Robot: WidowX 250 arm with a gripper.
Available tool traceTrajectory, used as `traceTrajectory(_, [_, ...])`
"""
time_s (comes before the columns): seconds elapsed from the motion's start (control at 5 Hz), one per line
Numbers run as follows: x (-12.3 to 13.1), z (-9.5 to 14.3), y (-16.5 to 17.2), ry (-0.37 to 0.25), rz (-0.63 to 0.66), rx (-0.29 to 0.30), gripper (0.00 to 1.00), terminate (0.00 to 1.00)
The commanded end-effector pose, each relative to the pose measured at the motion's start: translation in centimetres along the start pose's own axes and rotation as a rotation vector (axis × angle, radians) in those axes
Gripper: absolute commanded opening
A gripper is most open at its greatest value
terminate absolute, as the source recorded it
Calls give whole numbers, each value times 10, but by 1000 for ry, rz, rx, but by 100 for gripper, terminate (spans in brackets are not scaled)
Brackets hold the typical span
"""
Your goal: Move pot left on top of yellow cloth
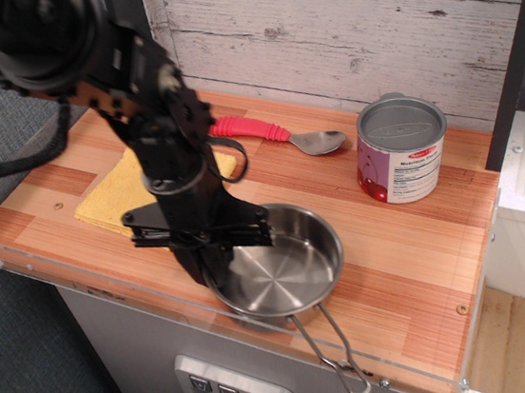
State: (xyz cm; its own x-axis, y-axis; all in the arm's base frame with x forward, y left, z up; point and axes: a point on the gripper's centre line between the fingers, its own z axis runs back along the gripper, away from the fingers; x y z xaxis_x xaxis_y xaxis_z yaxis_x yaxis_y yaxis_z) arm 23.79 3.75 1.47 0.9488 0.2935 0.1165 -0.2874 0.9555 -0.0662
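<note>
Since pot (277, 273) is thin, stiff, slick steel, looks light: gripper (215, 260) clamped on rim at 9 o'clock; yellow cloth (118, 190) at 10 o'clock.

Worktop (422, 244): striped wooden boards in light and reddish tones, with a clear plastic guard along the front and left edges; the rear edge meets a whitewashed plank wall.

Yellow cloth (118, 190): lies flat near the left edge, toward the rear, partly hidden by the arm.

Spoon (279, 135): red handle, metal bowl, lying along the rear edge at the middle.

Tin can (400, 149): labelled, upright near the rear right corner.

Pot (277, 271): at the front edge, middle, tilted; whether its base touches the boards cannot be told. Its wire handle points toward the front edge.
</note>
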Motion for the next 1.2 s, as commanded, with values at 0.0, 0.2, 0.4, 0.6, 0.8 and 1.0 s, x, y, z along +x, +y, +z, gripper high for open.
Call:
traceTrajectory(0.0, [28, 44, 26, -111, 82, -3, 0, 0])
traceTrajectory(0.2, [39, 59, 49, -130, 137, -24, 0, 0])
traceTrajectory(0.4, [56, 65, 78, -147, 155, 36, 0, 0])
traceTrajectory(0.6, [70, 61, 98, -133, 179, 84, 0, 0])
traceTrajectory(0.8, [83, 51, 114, -110, 205, 93, 0, 0])
traceTrajectory(1.0, [90, 39, 117, -84, 201, 103, 0, 0])
